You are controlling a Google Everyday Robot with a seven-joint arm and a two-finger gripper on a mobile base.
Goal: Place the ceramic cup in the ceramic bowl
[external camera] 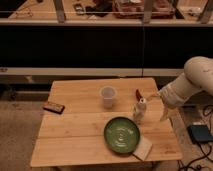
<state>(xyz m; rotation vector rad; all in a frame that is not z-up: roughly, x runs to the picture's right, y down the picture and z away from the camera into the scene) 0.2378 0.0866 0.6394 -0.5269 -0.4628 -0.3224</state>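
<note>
— On the wooden desk (pixel 70 145), where is the ceramic cup (pixel 107 96) sitting right now?

— It is standing upright in the far half, roughly in the middle, with its wide rim facing up. Bare wood is showing all around it and nothing is touching it.

— And the ceramic bowl (pixel 122 135)?

— The green bowl is lying nearer the front edge, a little right of centre, with its rings showing. A strip of wood is separating it from the cup, so the cup is sitting outside the bowl, behind it and slightly to the left.

— What is lying against the bowl?

— A pale square pad (pixel 145 148) is lying at its front right rim, touching it. I cannot tell whether a corner is running under the bowl.

— Where is the end effector (pixel 146 98) hanging?

— It is hovering over the right side of the desk, to the right of a small white-and-red figurine (pixel 140 112), which is standing to the right of the cup and just beyond the bowl's far right rim. The white arm (pixel 192 80) is reaching in from the right. The end effector is partly open, not clamped on the figurine. It is staying clear of the cup.

— Anything else showing?

— A dark flat block (pixel 53 107) is lying at the desk's left edge, and a dark box (pixel 200 133) with cables is sitting on the floor at the right.
</note>
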